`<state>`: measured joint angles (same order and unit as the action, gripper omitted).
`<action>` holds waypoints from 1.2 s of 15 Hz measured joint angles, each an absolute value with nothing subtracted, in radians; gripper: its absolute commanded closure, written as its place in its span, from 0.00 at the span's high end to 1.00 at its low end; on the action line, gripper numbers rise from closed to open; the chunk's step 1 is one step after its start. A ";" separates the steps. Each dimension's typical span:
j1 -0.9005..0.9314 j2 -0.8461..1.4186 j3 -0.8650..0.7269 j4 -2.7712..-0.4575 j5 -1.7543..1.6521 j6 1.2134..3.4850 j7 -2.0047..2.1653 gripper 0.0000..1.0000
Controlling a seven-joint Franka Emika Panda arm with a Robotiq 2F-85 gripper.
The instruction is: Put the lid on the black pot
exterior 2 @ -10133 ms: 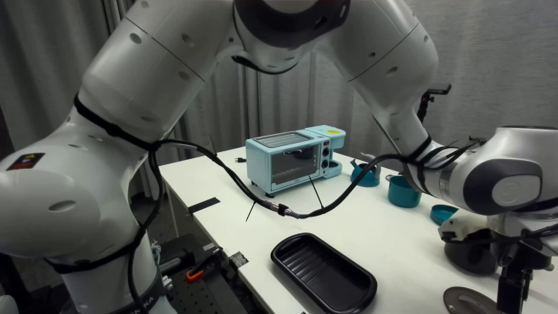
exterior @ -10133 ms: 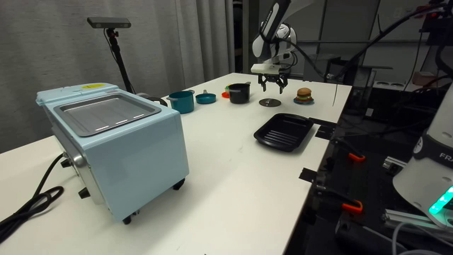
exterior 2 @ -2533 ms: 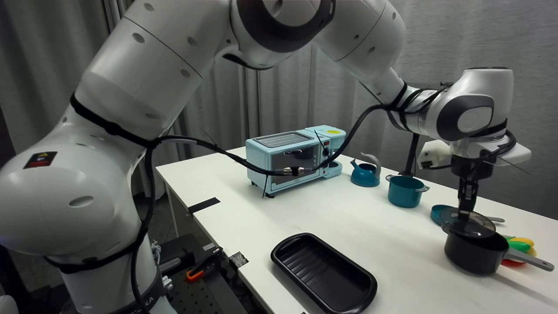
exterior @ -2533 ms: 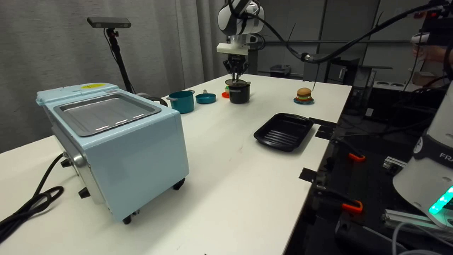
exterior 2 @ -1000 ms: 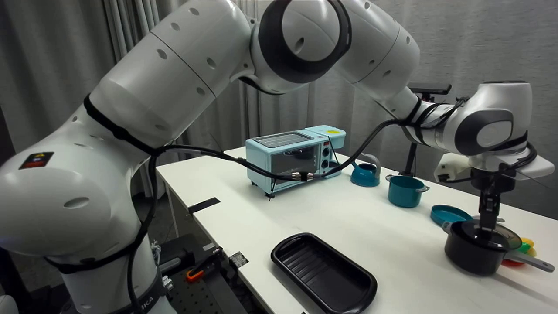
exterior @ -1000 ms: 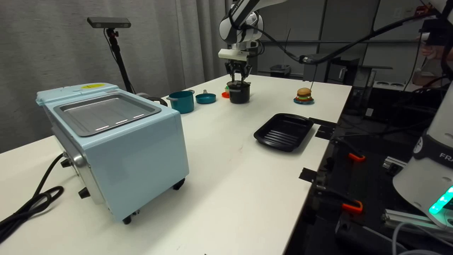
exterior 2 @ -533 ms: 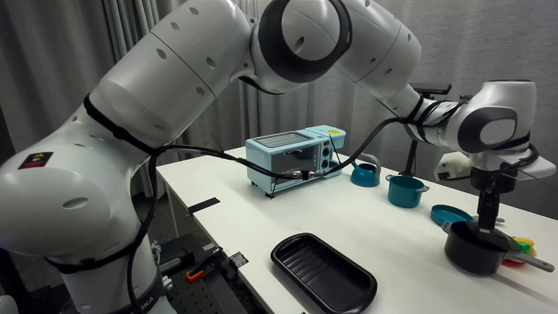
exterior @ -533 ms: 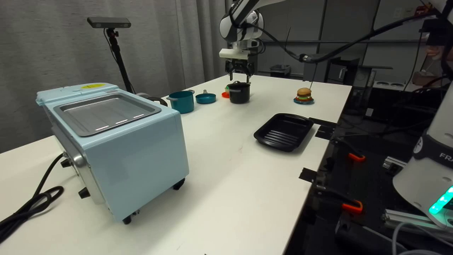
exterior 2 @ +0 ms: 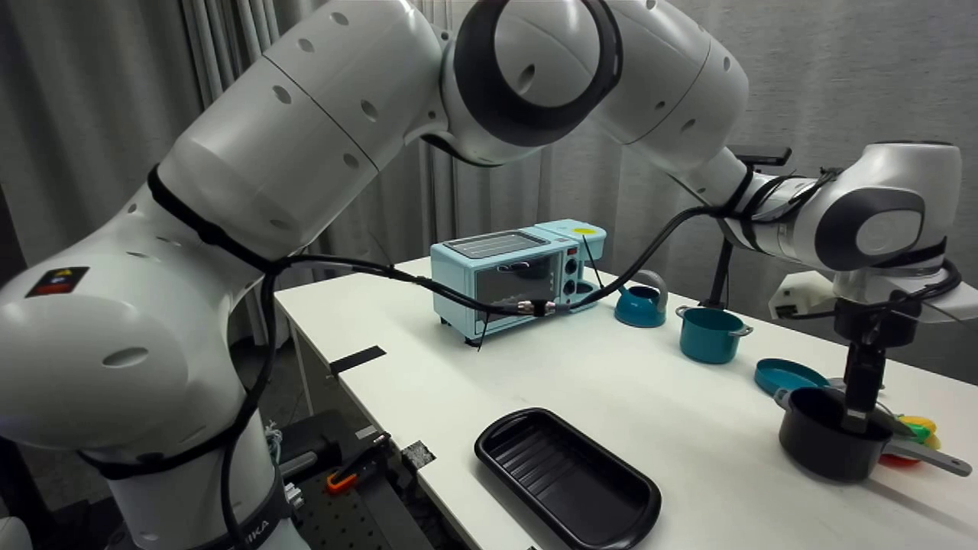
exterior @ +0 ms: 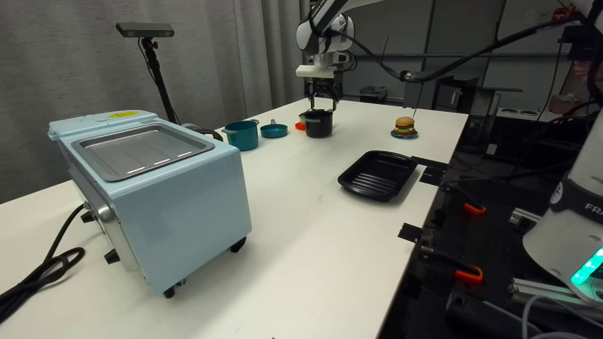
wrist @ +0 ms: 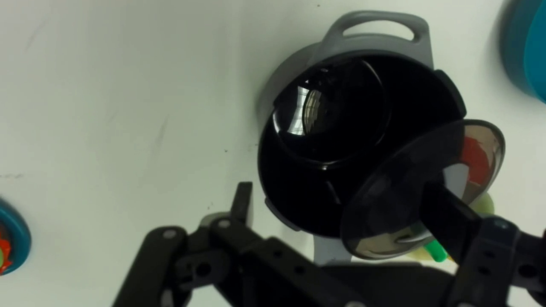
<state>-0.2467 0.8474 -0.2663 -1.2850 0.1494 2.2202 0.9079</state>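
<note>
The black pot (exterior: 319, 125) stands upright on the table in both exterior views, with grey handles; it is the round black pot (exterior 2: 819, 449) below my gripper. In the wrist view most of the pot's dark inside (wrist: 283, 179) is uncovered. The smoky, see-through lid (wrist: 390, 209) leans tilted across the pot's rim at the lower right, partly outside it. The lid's edge (exterior 2: 891, 422) shows behind my gripper (exterior 2: 856, 416). My gripper (wrist: 338, 190) is open, its fingers wide apart. The right finger overlaps the lid in view; whether they touch I cannot tell.
Colourful toy food (exterior 2: 921, 431) lies behind the pot. A teal pan (exterior 2: 787, 376), teal pot (exterior 2: 709, 336) and kettle (exterior 2: 640, 307) line the far side. A black ridged tray (exterior: 379, 176), toy burger (exterior: 404, 126) and light-blue toaster oven (exterior: 179, 207) also stand on the table.
The lid was carried from the table to above the pot in shut fingers. In the last second the fingers opened, the lid tipped onto the rim, and my gripper shifted slightly sideways.
</note>
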 measured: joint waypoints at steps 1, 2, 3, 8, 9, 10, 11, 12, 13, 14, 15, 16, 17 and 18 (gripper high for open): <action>-0.250 0.848 -0.266 -1.282 0.149 2.215 0.908 1.00; -0.252 0.848 -0.266 -1.278 0.149 2.209 0.908 1.00; -0.255 0.848 -0.266 -1.272 0.149 2.202 0.907 1.00; -0.271 0.838 -0.266 -1.236 0.149 2.153 0.893 1.00; -0.276 0.834 -0.266 -1.230 0.149 2.140 0.885 1.00; -0.281 0.828 -0.266 -1.225 0.149 2.128 0.876 1.00; -0.287 0.820 -0.267 -1.223 0.149 2.118 0.865 1.00; -0.293 0.812 -0.267 -1.223 0.149 2.111 0.855 1.00; -0.300 0.802 -0.267 -1.224 0.149 2.103 0.843 1.00; -0.307 0.793 -0.268 -1.225 0.149 2.097 0.831 1.00; -0.314 0.782 -0.268 -1.227 0.149 2.092 0.819 1.00; -0.322 0.771 -0.268 -1.230 0.149 2.086 0.806 1.00; -0.329 0.759 -0.268 -1.234 0.149 2.084 0.794 1.00; -0.336 0.746 -0.268 -1.241 0.149 2.083 0.782 1.00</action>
<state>-0.3360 0.7460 -0.2684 -1.2409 0.1494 2.0828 0.7817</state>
